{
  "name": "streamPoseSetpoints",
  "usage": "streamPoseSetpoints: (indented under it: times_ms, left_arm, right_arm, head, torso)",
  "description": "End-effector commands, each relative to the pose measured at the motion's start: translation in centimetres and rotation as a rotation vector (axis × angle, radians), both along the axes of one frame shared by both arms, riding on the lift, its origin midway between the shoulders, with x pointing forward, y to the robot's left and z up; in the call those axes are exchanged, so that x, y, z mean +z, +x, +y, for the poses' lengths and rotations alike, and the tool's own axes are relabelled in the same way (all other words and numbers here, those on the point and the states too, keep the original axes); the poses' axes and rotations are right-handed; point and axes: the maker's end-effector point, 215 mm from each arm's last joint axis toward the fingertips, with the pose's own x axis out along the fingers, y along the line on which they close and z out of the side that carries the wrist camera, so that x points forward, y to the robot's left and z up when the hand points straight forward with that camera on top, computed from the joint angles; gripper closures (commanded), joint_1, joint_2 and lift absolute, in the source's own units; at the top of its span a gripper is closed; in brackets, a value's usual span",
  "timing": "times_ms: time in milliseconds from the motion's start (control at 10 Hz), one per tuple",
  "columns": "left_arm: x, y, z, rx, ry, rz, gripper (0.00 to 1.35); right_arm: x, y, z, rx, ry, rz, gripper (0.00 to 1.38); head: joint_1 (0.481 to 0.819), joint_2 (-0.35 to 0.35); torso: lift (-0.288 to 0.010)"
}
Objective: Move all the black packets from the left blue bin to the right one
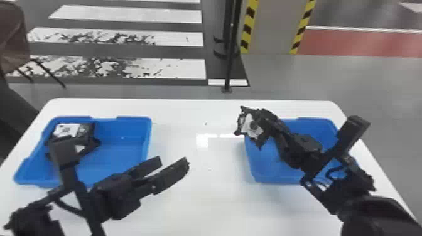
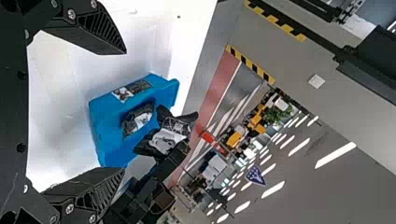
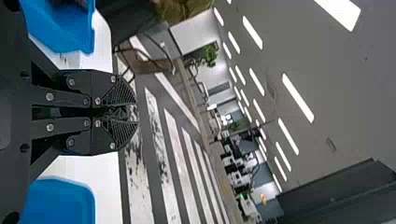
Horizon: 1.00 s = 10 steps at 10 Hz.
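Bright ceiling lights point(image 3: 298, 98); white glare point(image 1: 202, 141) on the table point(image 1: 194, 207).

a white-labelled black packet point(image 1: 251, 129) hangs tilted from the right gripper point(image 1: 264, 121). another packet point(image 2: 138, 120) lies near it in the right bin point(image 1: 267, 171). loose packets point(image 1: 67, 129) lie beyond the left gripper point(image 1: 173, 163).

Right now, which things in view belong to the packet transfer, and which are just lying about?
Part of the job:
- left blue plastic bin
- black packets with white labels inside it
- similar packet in the right gripper
- right blue plastic bin

Just about:
- brown chair
- thin black upright post
- yellow-and-black striped edging
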Motion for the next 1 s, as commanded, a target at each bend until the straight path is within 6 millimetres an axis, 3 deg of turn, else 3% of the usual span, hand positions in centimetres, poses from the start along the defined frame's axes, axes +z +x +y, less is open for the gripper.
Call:
streamPoseSetpoints:
  times_ms: [0,100,200,300,400,500,600,700,900]
  left_arm:
    - [0.2,-0.7,2.6,0.057,0.017,-0.001,0.14]
    - [0.4,-0.7,4.0,0.087,0.032,-0.006,0.14]
    - [0.7,-0.7,5.7,0.12,0.051,-0.016,0.14]
    - [0.8,-0.6,7.2,0.152,0.071,-0.02,0.14]
    - [0.9,-0.6,8.8,0.182,0.092,-0.025,0.14]
    - [1.0,-0.6,10.0,0.204,0.114,-0.028,0.14]
    - [1.2,-0.3,11.3,0.23,0.145,-0.039,0.14]
    - [1.5,0.0,12.8,0.26,0.171,-0.053,0.14]
    - [1.0,0.4,17.4,0.347,0.262,-0.054,0.16]
  right_arm:
    - [-3.1,2.4,-4.0,-0.083,-0.045,0.04,1.28]
    - [-5.1,3.3,-5.5,-0.114,-0.074,0.077,1.27]
    - [-6.8,3.6,-6.8,-0.146,-0.093,0.11,1.01]
    - [-7.5,3.1,-8.1,-0.19,-0.116,0.12,0.44]
    - [-7.3,1.8,-8.4,-0.216,-0.127,0.106,0.05]
    - [-6.4,-0.3,-8.3,-0.234,-0.156,0.083,0.07]
    - [-3.8,-3.2,-7.7,-0.25,-0.189,0.008,0.16]
    - [-0.8,-6.5,-6.4,-0.238,-0.246,-0.064,0.2]
    - [2.8,-13.0,-2.3,-0.188,-0.249,-0.09,0.21]
  head:
    - [0.695,-0.102]
    - [0.695,-0.116]
    - [0.695,-0.119]
    - [0.695,-0.119]
    - [0.695,-0.117]
    - [0.695,-0.109]
    - [0.695,-0.103]
    - [0.695,-0.085]
    - [0.695,-0.006]
  torso:
    - [-0.14]
    - [-0.14]
    - [-0.14]
    - [-0.14]
    - [-0.14]
    - [-0.14]
    - [-0.14]
    - [-0.14]
    - [-0.14]
